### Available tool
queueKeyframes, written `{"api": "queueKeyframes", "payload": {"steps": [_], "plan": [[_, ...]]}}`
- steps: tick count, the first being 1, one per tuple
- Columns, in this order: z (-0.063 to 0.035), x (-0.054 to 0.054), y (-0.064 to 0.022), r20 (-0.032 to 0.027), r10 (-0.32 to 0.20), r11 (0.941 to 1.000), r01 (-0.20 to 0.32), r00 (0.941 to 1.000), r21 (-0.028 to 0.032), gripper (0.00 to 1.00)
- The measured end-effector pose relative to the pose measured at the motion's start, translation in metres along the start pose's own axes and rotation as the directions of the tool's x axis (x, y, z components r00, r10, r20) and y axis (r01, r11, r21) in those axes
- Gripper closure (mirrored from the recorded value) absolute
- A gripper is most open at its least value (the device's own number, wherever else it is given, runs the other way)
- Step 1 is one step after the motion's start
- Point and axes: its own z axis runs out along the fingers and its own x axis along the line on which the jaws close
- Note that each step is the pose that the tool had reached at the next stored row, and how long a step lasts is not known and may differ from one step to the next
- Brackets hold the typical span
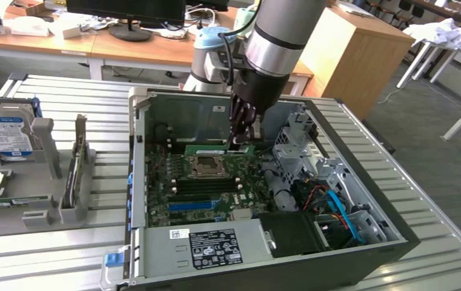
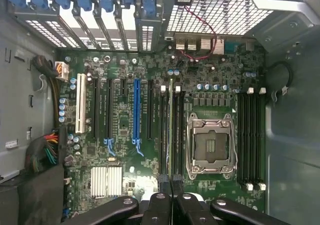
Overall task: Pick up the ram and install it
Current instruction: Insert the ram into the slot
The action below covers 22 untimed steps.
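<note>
Ram [image 2: 170,130] is held edge-on by clenched gripper [image 2: 170,199] at slots beside socket [image 2: 210,145]. Pickup is judged done; seating is not yet evident.

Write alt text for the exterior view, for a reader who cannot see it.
The robot's gripper, shut on the ram, reaches into an open computer case beside the empty processor socket. A hard drive stands at the exterior view's left.
</note>
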Motion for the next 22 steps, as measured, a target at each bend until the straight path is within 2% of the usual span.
{"api": "queueKeyframes", "payload": {"steps": [22], "plan": [[0.0251,0.002,-0.0014,0.0000,0.000,1.0000,0.000,1.0000,0.0000,0.88]]}}
